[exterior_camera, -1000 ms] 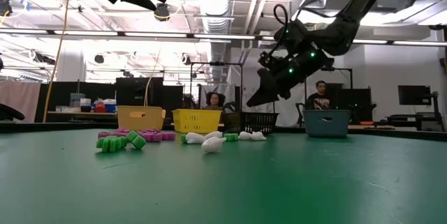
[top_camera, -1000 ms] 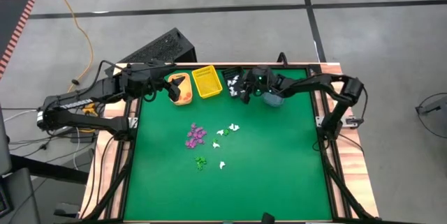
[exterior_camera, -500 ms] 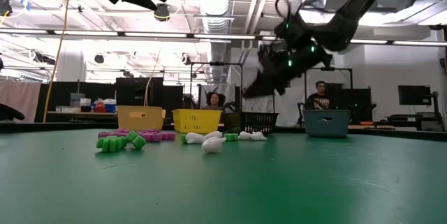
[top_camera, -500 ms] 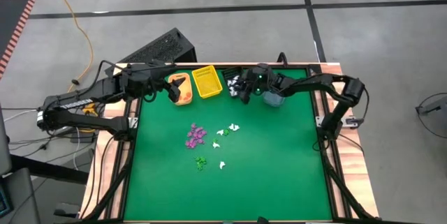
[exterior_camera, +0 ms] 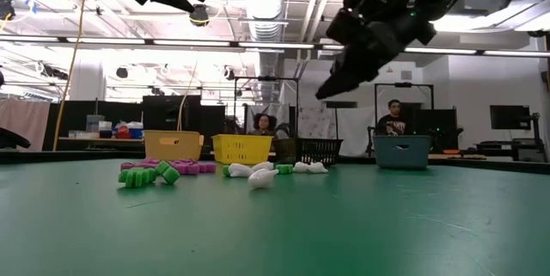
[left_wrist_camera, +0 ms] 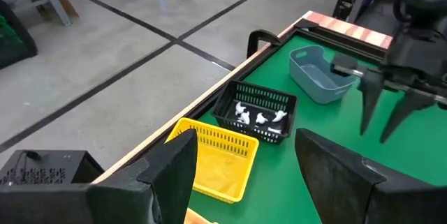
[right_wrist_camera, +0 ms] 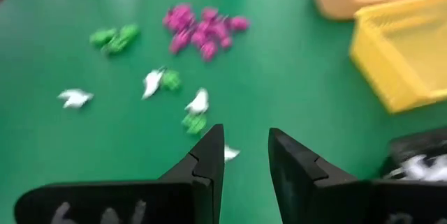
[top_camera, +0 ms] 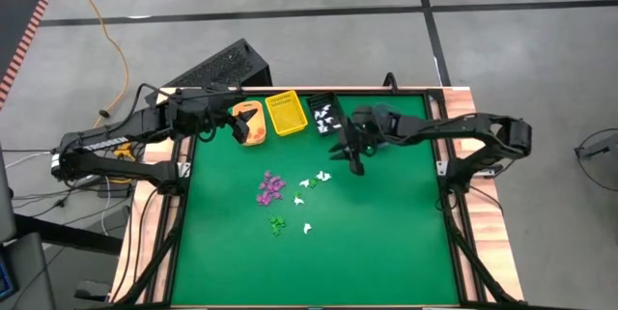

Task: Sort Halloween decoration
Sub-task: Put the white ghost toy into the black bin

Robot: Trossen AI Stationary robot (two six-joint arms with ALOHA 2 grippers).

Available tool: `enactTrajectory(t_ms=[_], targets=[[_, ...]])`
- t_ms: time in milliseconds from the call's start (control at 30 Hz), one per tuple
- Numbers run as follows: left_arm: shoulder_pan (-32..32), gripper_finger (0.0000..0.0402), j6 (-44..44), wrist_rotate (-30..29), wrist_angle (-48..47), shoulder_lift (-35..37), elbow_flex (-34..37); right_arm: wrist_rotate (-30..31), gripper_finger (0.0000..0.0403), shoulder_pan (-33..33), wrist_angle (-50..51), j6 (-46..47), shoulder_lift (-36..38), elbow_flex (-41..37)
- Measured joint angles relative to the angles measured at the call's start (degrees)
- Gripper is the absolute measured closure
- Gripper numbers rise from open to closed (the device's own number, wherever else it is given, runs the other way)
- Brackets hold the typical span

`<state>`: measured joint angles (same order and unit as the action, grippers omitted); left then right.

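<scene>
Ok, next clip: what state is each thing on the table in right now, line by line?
Right gripper: open, empty, above the mat near the white trinkets.
Left gripper: open, empty, over the orange bin.
Black bin: holds white trinkets.
Yellow bin: upright, looks empty.
Blue bin: upright, empty.
Purple trinkets: clustered loose on the mat.
White trinkets: scattered loose.
Green trinkets: loose on the mat.

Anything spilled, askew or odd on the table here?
Nothing stands out. The loose trinkets on the green mat are just unsorted; the four bins sit upright along the far edge, white pieces inside the black bin.
</scene>
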<state>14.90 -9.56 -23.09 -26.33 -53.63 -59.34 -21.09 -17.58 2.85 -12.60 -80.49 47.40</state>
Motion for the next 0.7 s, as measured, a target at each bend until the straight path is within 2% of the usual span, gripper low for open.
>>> enactTrajectory(t_ms=[133,400,600,700], targets=[[0.0,0.017,-0.03,0.04,0.0,0.0,-0.01,-1.58,0.0295,1.12,1.58,-2.29,-0.39,-1.12],[0.0,0.017,-0.61,0.07,0.26,0.0,0.01,-2.9,0.0295,0.94,-16.73,-0.18,-0.37,-13.16],[0.0,0.017,-0.68,-0.17,0.5,0.0,0.01,-2.89,0.0289,3.58,-20.08,-11.88,-4.28,-14.27],[0.0,0.017,-0.74,-0.22,0.51,0.0,0.01,-2.9,0.0274,5.02,-20.51,-14.16,-7.1,-14.25]])
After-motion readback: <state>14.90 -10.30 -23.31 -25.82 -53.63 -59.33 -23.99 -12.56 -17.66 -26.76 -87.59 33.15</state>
